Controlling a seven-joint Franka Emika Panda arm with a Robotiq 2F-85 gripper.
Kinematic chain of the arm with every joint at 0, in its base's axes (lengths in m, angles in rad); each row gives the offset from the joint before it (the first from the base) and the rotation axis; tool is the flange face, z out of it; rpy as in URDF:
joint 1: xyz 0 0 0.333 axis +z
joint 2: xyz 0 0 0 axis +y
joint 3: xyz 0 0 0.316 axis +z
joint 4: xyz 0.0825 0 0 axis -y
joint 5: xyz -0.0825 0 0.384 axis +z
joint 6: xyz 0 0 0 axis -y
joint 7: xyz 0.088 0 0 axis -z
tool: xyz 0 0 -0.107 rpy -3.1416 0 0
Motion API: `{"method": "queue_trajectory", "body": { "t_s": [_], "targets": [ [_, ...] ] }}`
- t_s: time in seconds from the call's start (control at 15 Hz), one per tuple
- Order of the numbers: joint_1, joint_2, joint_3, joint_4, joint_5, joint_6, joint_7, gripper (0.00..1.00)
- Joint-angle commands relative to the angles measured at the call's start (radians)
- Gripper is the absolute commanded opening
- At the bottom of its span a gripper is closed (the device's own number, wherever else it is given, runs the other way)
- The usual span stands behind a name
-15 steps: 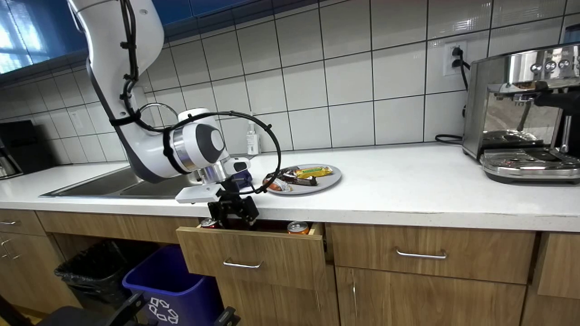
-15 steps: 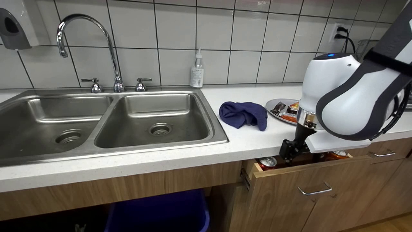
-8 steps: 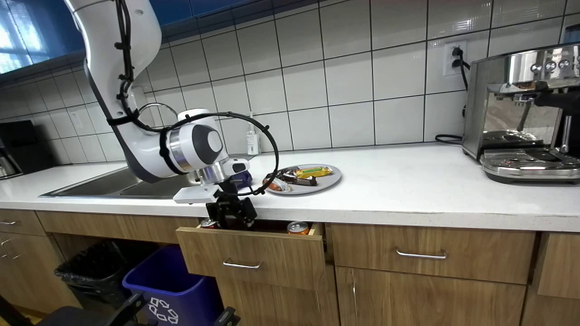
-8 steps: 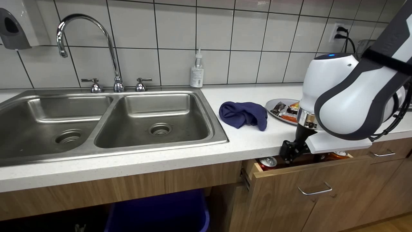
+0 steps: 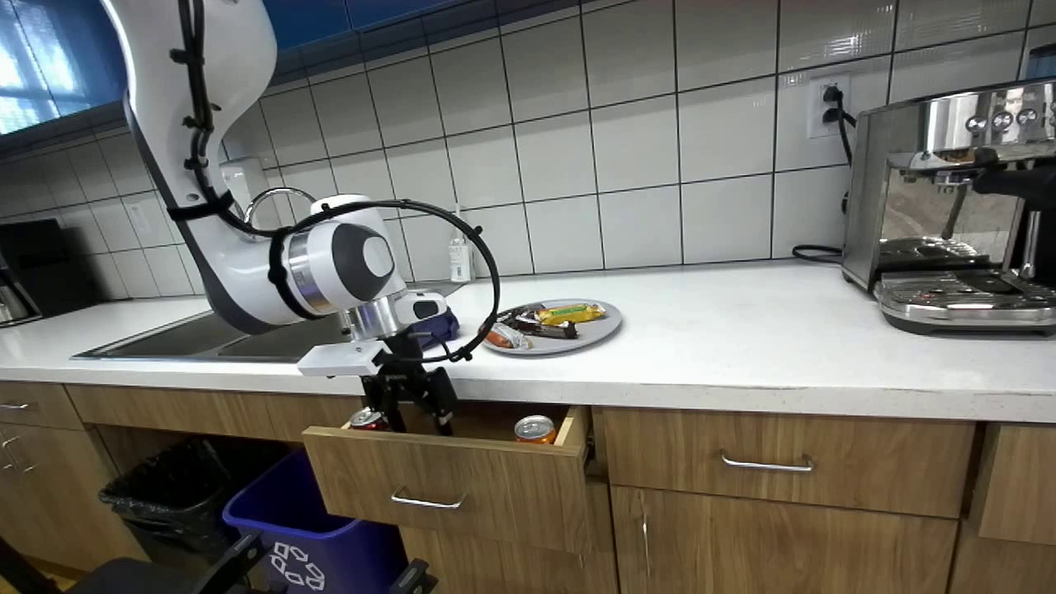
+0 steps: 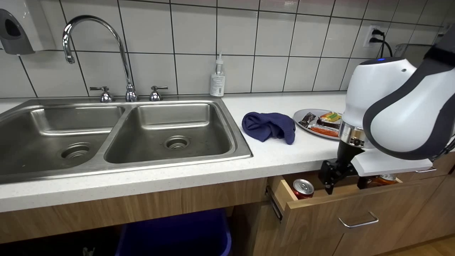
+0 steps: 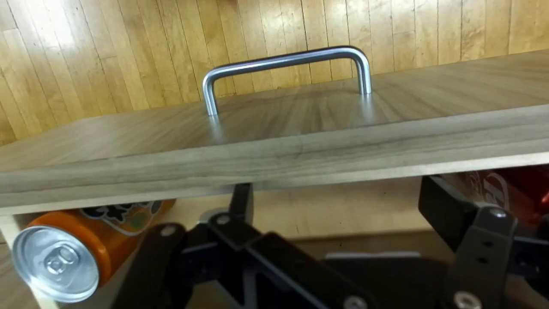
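The drawer (image 5: 445, 478), already partly out, projects from under the front edge of the counter (image 5: 742, 338); what travel is left cannot be told. Just inside the drawer's front edge hangs the gripper (image 5: 420, 426), fingers spread, pinching nothing; contact is uncertain. A red can (image 6: 303, 188) and an orange can (image 5: 535, 430), ungrasped, stand near opposite side edges. Beyond, wrapped bars (image 5: 569, 313) lie on a plate (image 5: 598, 332) on the counter.
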Motion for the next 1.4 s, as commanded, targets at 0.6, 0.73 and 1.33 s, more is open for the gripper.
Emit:
{"method": "queue_trajectory", "body": {
  "t_s": [0.6,0.73,1.33],
  "targets": [
    [-0.016,-0.216,-0.042,-0.259,-0.024,-0.081,-0.008,1.00],
    [-0.031,-0.238,-0.042,-0.278,-0.025,-0.095,-0.007,1.00],
    [-0.117,-0.432,0.025,-0.276,-0.001,-0.150,-0.024,1.00]
  ]
}}
